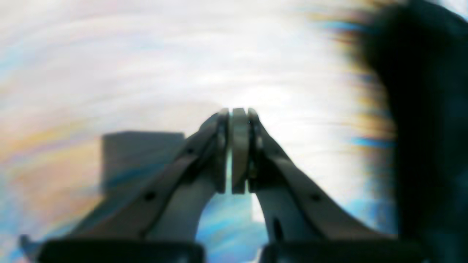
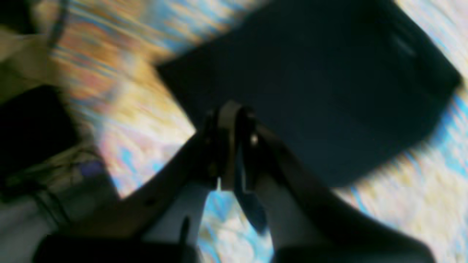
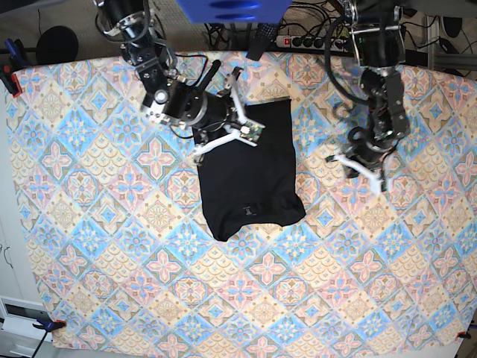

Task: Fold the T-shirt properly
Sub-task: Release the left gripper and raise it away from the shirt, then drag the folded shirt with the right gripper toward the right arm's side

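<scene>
The left gripper's fingers (image 1: 239, 149) stand closed together with nothing between them, over the tile-patterned tablecloth (image 3: 134, 283), well apart from the black short-sleeved T-shirt (image 3: 246, 175), which shows as a blurred dark mass along the right side of the left wrist view. The right gripper's fingers (image 2: 236, 146) are brought together too, in front of the dark fabric in their own wrist view; no cloth shows pinched in them, though whether the tips touch it I cannot tell. In the base view the right arm (image 3: 175, 93) reaches across the upper part of the T-shirt, and the left arm (image 3: 380, 97) stands on the other side of the garment, clear of it. The T-shirt lies around the middle of the tablecloth's width, nearer the edge the arms reach in from than the opposite edge, and well away from the corners. Its body spreads broad and mostly smooth; the end facing away from the arms curves inward between two projecting corners, with a tiny pale mark (image 3: 250, 210) close to that curve. Both wrist views are blurred, so finer creases cannot be made out.
</scene>
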Robot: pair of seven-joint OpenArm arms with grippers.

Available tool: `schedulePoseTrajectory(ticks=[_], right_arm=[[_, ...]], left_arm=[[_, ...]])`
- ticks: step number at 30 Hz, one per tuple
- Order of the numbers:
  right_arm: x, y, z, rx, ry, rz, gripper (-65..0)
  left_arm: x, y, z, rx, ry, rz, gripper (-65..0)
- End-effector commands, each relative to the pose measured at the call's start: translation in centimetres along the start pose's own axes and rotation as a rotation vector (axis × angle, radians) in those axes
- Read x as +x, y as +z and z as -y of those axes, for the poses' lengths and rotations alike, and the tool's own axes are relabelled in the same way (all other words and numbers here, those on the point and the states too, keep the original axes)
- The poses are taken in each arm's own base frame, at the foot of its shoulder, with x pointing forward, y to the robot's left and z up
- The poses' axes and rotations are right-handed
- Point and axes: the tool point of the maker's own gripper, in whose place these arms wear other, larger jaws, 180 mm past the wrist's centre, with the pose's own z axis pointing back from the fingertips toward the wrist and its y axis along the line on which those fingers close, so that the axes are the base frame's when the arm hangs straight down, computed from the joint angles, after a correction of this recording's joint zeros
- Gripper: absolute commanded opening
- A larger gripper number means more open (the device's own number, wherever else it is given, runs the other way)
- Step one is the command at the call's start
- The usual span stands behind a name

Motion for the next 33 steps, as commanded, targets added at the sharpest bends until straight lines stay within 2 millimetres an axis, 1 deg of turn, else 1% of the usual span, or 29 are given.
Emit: schedulePoseTrajectory(ticks=[1,3,6,8,11,13,15,17,20,24,27,30,33], right_arm=[[2.2,-0.3,0.4,-0.005,0.006,0.058,-62.3],[3.5,-1.5,-0.7,0.033,0.007,0.071,-62.3],[4.8,-3.3,-1.1,0.072,0.000,0.075,-62.4],[5.3,-4.3,-0.6,0.081,-0.003,0.068,-62.5],[6.7,-5.8,0.4,0.094,-0.005,0.065,-65.0],[6.9,-6.8,1.3,0.103,-0.005,0.042,-65.0],[6.2,-7.7,1.9,0.116,-0.010,0.009,-65.0],[6.3,-8.5,2.4,0.124,-0.014,0.016,-65.0],[5.7,-9.7,2.8,0.149,-0.036,0.019,-65.0],[3.8,-11.4,2.7,0.193,-0.079,-0.014,-65.0],[2.0,-12.3,2.4,0.219,-0.125,-0.048,-65.0],[-0.3,-12.4,3.6,0.203,-0.241,-0.069,-65.0],[-0.9,-12.0,5.2,0.169,-0.319,-0.052,-65.0]], left_arm=[[1.1,0.9,-0.3,-0.012,0.003,0.050,-64.4],[0.1,2.5,-2.3,0.034,0.018,0.053,-64.4],[-1.2,4.5,-4.1,0.077,0.016,0.051,-64.4],[-2.1,5.6,-4.3,0.084,-0.001,0.042,-64.5],[-3.1,7.5,-4.1,0.079,-0.014,0.041,-64.5],[-3.7,8.8,-3.7,0.059,0.004,0.044,-64.5],[-4.2,10.0,-3.3,0.038,0.025,0.049,-64.5],[-4.8,11.1,-2.8,0.020,0.038,0.036,-64.5],[-5.6,12.1,-2.1,-0.007,0.050,-0.010,-64.5],[-6.2,12.6,-1.9,-0.024,0.074,-0.033,-64.6],[-6.4,12.6,-1.8,-0.025,0.079,-0.037,-64.6],[-6.7,12.7,-1.9,-0.023,0.079,-0.043,-64.6],[-6.7,12.7,-1.9,-0.023,0.079,-0.043,-64.6]])
